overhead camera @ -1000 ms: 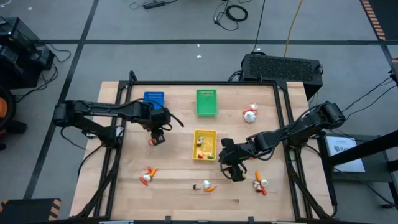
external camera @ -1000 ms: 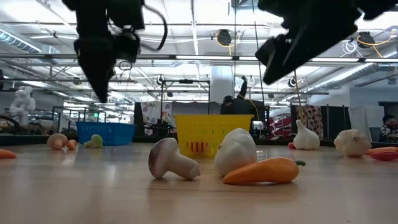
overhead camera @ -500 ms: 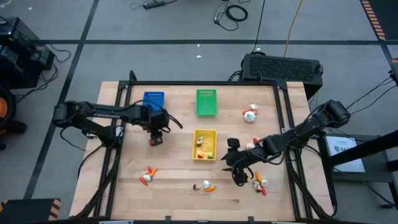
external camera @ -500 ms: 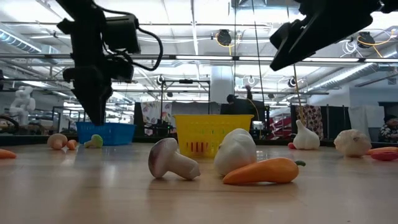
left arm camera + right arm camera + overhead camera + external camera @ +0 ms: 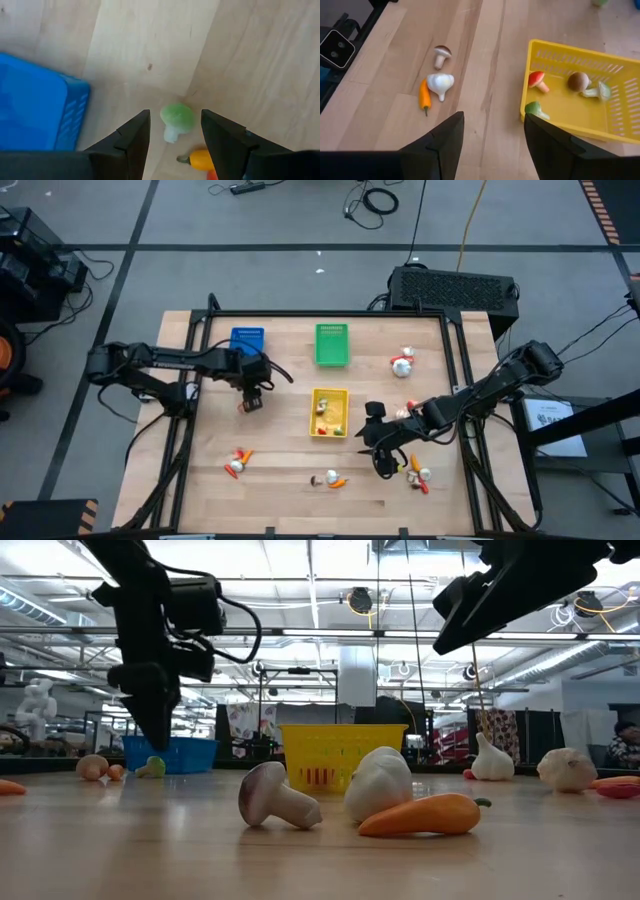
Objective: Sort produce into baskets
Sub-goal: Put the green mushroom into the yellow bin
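1. Because the green mushroom [image 5: 177, 120] lies on the table just beside an orange piece [image 5: 203, 160] and near the blue basket [image 5: 37, 117], a descending grab could catch both or knock one away.
2. The left gripper [image 5: 175, 132] hovers over it, fingers apart, holding nothing.
3. The right gripper [image 5: 492, 137] hangs open and empty beside the yellow basket [image 5: 560, 125].

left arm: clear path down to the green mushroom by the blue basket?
Probably yes. The left gripper hangs open right over the green mushroom, which lies on bare wood between its fingers. The blue basket sits off to one side, and the orange piece nearby touches a red piece.
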Robot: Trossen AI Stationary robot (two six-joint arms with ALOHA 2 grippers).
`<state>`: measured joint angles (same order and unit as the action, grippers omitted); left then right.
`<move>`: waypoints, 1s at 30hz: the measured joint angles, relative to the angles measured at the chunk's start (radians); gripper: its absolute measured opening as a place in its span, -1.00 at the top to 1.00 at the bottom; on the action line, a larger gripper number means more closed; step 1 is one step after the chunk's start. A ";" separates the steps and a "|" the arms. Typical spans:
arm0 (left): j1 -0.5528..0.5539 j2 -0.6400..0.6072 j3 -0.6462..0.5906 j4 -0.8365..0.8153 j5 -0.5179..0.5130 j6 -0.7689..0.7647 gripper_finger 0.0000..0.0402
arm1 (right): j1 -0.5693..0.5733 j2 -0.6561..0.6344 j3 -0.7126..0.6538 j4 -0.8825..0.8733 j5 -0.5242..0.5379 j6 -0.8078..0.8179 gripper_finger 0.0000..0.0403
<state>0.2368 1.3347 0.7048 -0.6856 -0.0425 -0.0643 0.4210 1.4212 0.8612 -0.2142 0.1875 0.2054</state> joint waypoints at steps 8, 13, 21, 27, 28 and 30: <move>-0.001 0.073 0.000 0.005 0.009 0.005 0.08 | 0.000 0.000 0.000 -0.014 -0.002 0.002 0.01; -0.001 0.109 0.000 0.015 0.014 0.022 0.08 | 0.000 0.000 0.001 -0.024 -0.002 0.010 0.01; -0.001 0.133 0.000 0.050 0.015 0.045 0.08 | 0.000 0.000 0.002 -0.024 -0.002 0.011 0.01; -0.001 0.134 0.000 0.033 0.016 0.044 0.08 | 0.000 0.000 0.002 -0.024 -0.002 0.011 0.01; -0.001 0.134 0.000 0.034 0.016 0.045 0.08 | 0.000 0.000 0.002 -0.024 -0.002 0.011 0.01; -0.001 0.134 0.000 0.033 0.016 0.044 0.08 | 0.000 0.000 0.002 -0.024 -0.002 0.011 0.01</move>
<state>0.2363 1.4685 0.7048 -0.6521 -0.0269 -0.0200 0.4210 1.4216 0.8627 -0.2386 0.1860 0.2165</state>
